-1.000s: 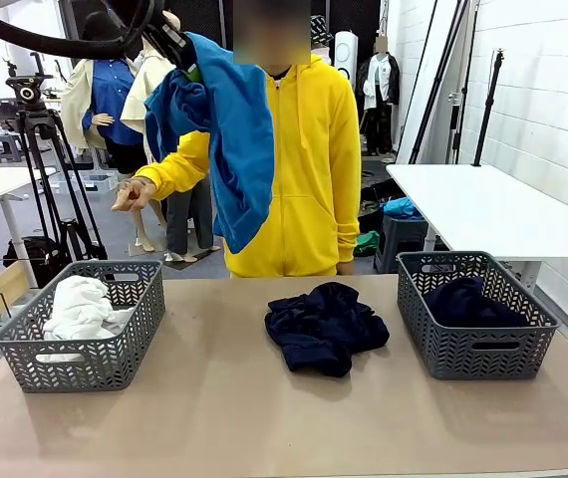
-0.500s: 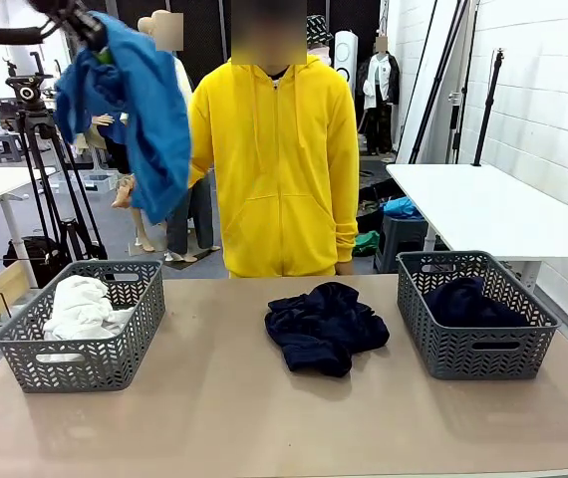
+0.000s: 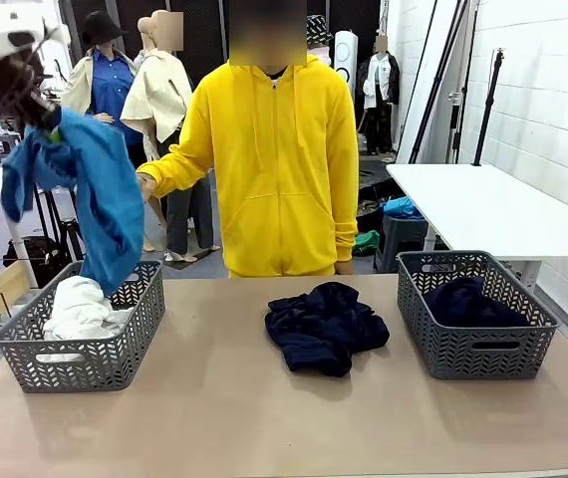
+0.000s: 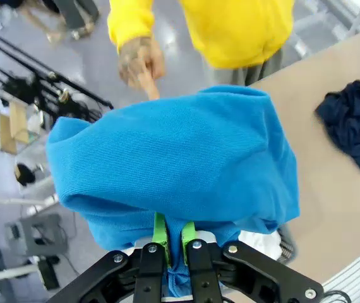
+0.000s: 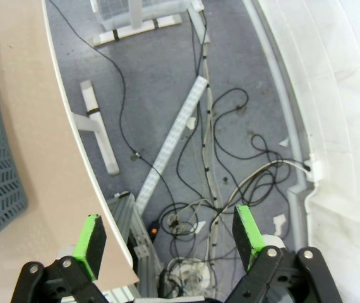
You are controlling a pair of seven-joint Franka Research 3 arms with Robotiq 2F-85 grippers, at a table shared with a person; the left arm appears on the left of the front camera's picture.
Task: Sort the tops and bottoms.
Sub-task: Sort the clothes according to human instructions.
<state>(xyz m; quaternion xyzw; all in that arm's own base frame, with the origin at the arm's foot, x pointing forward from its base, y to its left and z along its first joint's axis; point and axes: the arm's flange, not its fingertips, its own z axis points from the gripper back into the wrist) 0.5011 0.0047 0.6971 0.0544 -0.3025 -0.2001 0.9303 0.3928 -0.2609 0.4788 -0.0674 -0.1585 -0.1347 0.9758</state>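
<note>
Right now the left gripper is pinched shut on the blue top, which hangs above the left basket with its hem near the far rim, over the white top inside. I'd centre over that basket and go lower before letting go, so no cloth drapes the rim; the loose bottoms well right of it can wait. Left wrist view adds the green pads biting a thin fold and the person's hand pointing just beyond the cloth, while right wrist view gives the right gripper spread wide and empty, well away from that basket.
</note>
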